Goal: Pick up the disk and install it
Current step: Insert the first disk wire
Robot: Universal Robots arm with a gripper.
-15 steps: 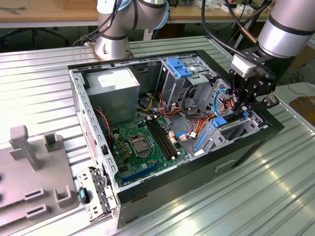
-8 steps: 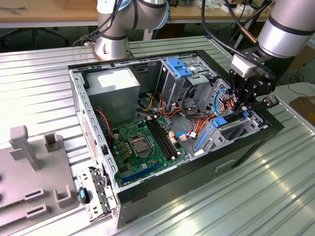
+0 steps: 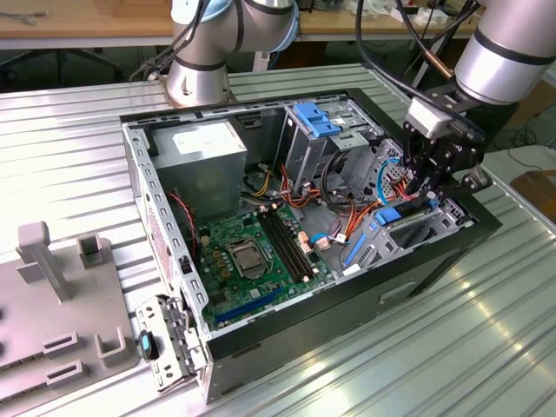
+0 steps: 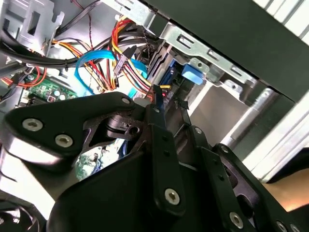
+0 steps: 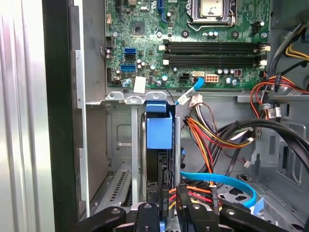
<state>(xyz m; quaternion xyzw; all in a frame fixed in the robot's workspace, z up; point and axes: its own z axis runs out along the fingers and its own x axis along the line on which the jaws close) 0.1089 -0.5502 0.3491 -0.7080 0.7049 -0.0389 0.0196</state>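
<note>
The disk (image 5: 155,169) stands on edge in the lower drive bay at the case's front corner, dark body with a bright blue rail (image 5: 159,126) on top. In the exterior view its blue rail (image 3: 387,215) shows in the bay on the exterior view's right. My gripper (image 3: 423,193) hangs straight over that bay. In both wrist views the black fingers (image 5: 149,210) straddle the disk's near end, and the gripper (image 5: 167,205) is part open. The second wrist view shows the gripper (image 4: 170,113) reaching towards the blue-edged disk (image 4: 166,79) inside the metal bay.
The open case (image 3: 434,252) holds a green motherboard (image 3: 252,252), a grey power supply (image 3: 208,156), an upper drive cage with a blue clip (image 3: 317,122), and loose orange, red and blue cables (image 5: 217,140) beside the bay. A grey fixture (image 3: 52,287) lies at the exterior view's left.
</note>
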